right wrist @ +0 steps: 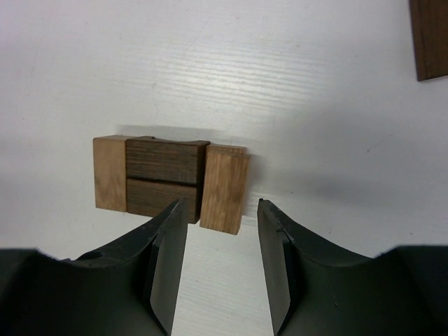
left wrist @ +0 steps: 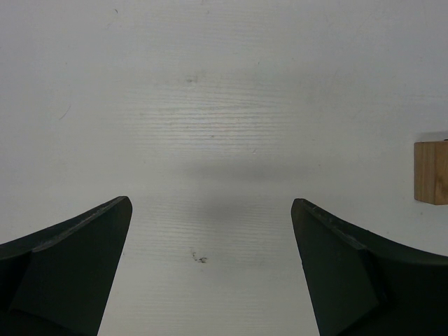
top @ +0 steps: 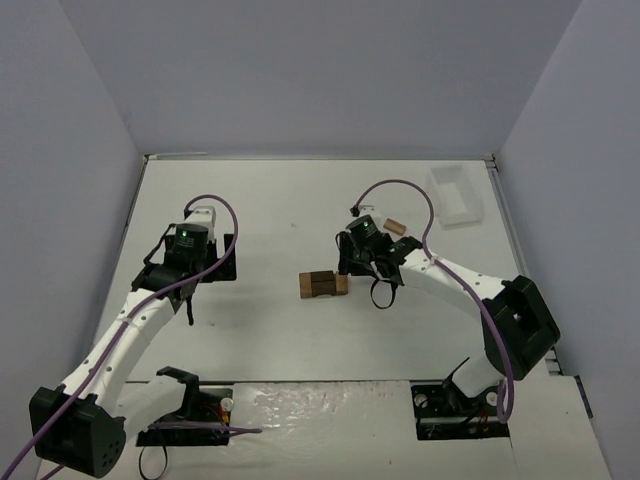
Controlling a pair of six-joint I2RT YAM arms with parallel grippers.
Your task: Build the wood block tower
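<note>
The wood block tower (right wrist: pixel 168 178) is only begun. A single low row lies just ahead of the right gripper (right wrist: pixel 219 204), and I see nothing stacked on top of it. I count four blocks in the row:

- one tan end block (right wrist: pixel 110 173), off to the left of the jaws
- two dark blocks (right wrist: pixel 164 161) in the middle, one behind the other
- a second tan block (right wrist: pixel 222 189), whose near end reaches in between the fingertips

The right jaws stand narrowly apart, with a sliver of gap on either side of that second tan block, so they hold nothing. I judge it placed against the row. Whether more blocks hide beneath, I cannot tell.

What is left, as I read it, is the stacking. One loose tan block (right wrist: pixel 428 38) lies well ahead and to the right of those jaws, not yet added. One white tray (top: pixel 440 180) sits farther off beyond it.

The left gripper (left wrist: pixel 211 201) has its jaws wide with nothing between them, well apart from the tower. Only the end of one tan block shows, off to the right of them.
</note>
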